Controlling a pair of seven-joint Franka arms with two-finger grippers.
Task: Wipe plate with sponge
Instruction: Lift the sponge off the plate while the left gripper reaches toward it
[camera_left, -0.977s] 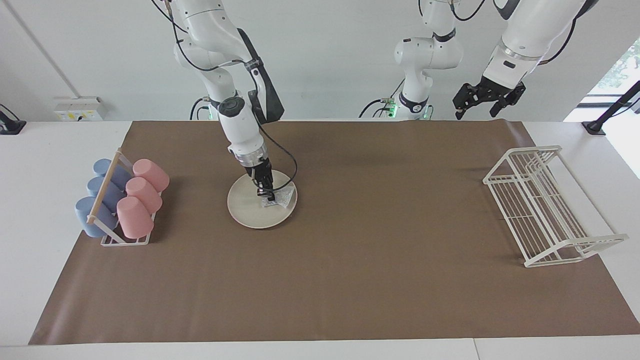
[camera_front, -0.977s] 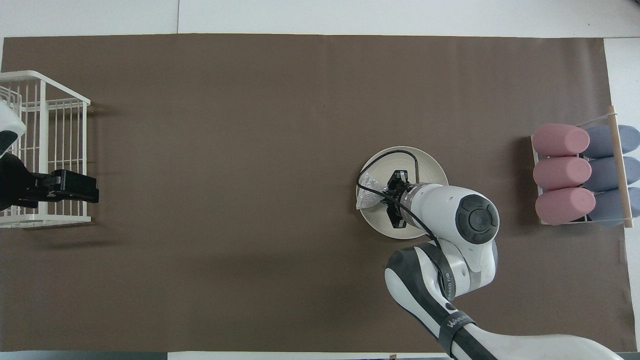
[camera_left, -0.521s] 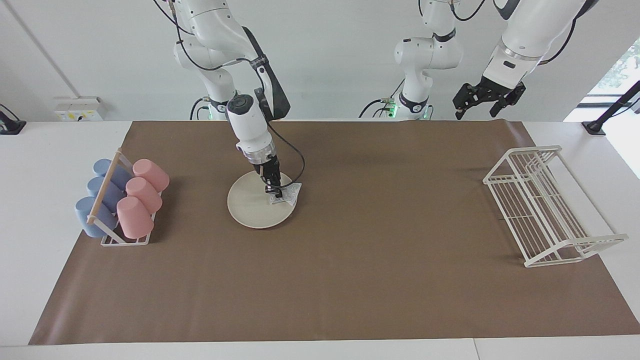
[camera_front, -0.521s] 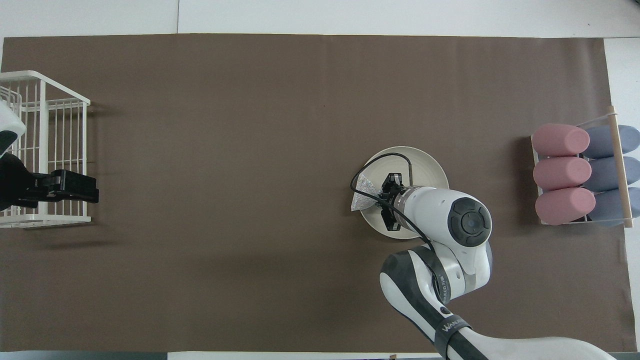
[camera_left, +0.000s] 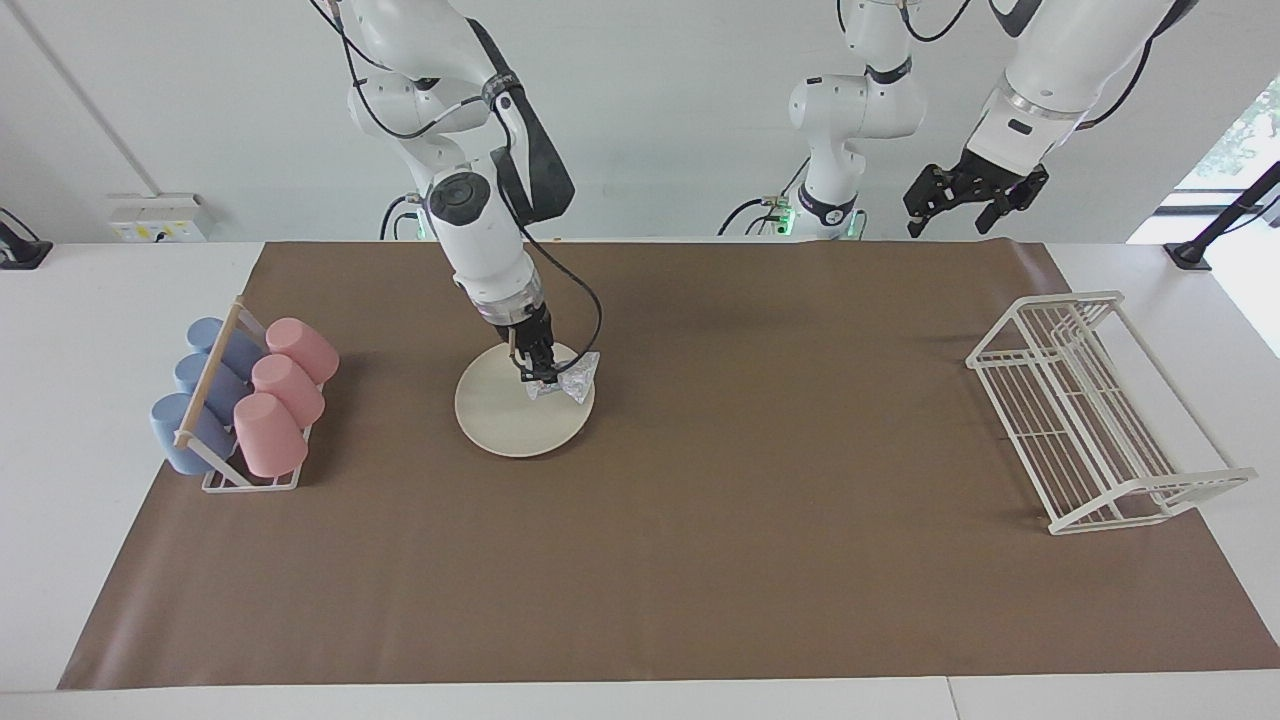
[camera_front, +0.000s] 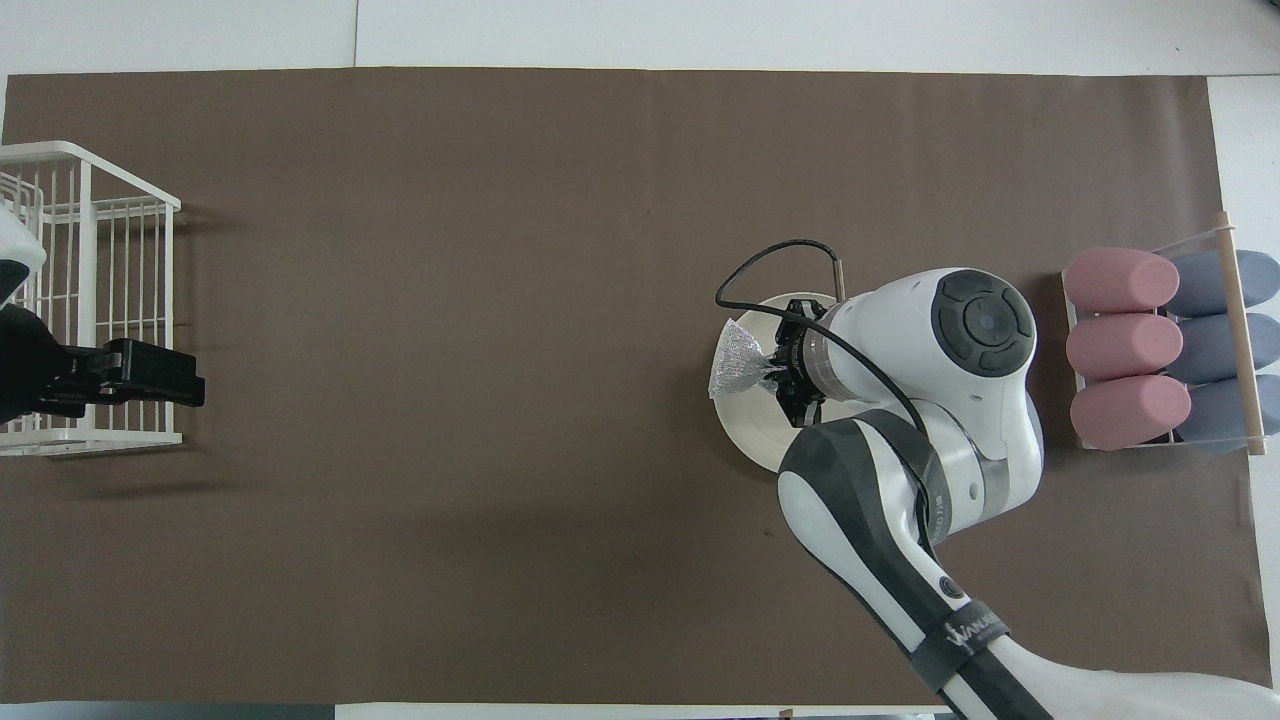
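Observation:
The cream-white plate (camera_left: 500, 415) lies on the brown mat toward the right arm's end of the table. My right gripper (camera_left: 540, 378) points down over the plate's edge that faces the left arm's end, shut on the silvery sponge (camera_left: 572, 382). The sponge hangs from the gripper, clear above the plate. From overhead, the right arm covers most of the plate (camera_front: 748, 438), with the sponge (camera_front: 737, 360) sticking out beside the right gripper (camera_front: 775, 372). My left gripper (camera_left: 955, 215) waits open, raised over the left arm's end of the table; its tips (camera_front: 185, 365) show in front of the wire rack.
A rack of pink and blue cups (camera_left: 245, 400) (camera_front: 1160, 350) stands at the right arm's end. A white wire dish rack (camera_left: 1090, 410) (camera_front: 90, 300) stands at the left arm's end. Brown mat (camera_left: 750, 450) covers the table between them.
My right gripper has lifted the sponge off the plate, and its wrist has turned a little. The left arm has stayed put.

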